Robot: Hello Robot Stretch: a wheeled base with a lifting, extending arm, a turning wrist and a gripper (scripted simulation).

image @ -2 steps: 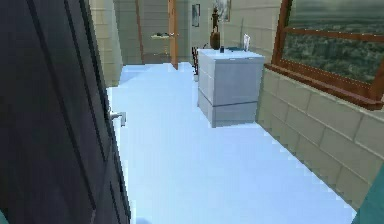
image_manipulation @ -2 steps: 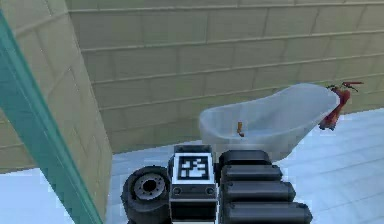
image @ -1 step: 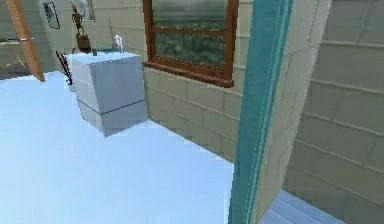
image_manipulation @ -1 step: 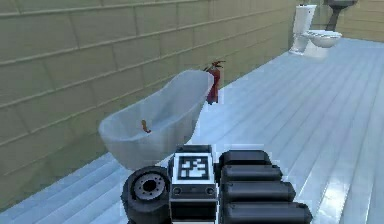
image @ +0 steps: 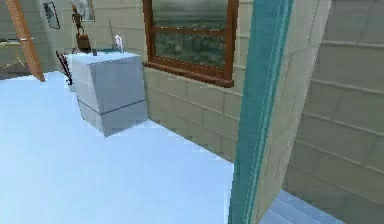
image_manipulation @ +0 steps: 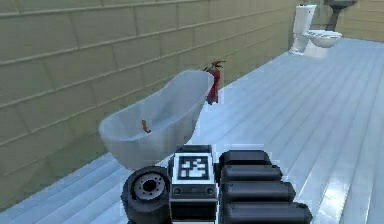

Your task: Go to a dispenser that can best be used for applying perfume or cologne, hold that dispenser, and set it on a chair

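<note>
A pale grey cabinet block (image: 112,85) stands against the tiled wall in the forward view's left half. On its top, at the back, is a small white upright thing (image: 118,42), too small to name, and a tiny dark speck (image: 95,55) lies nearer the front. At the arm side view's bottom edge the retracted arm (image_manipulation: 250,190) ends in a white marker square (image_manipulation: 193,167). Left of the square is the gripper's dark round body (image_manipulation: 150,193). I cannot make out its far end, so I cannot tell whether it holds anything.
A white bathtub (image_manipulation: 160,120) stands along the brick wall, with a small brown thing (image_manipulation: 147,126) inside and a red object (image_manipulation: 213,82) at its far end. A toilet (image_manipulation: 315,30) sits at top right. A teal door frame (image: 262,110) rises close ahead, beside a brown-framed window (image: 190,38).
</note>
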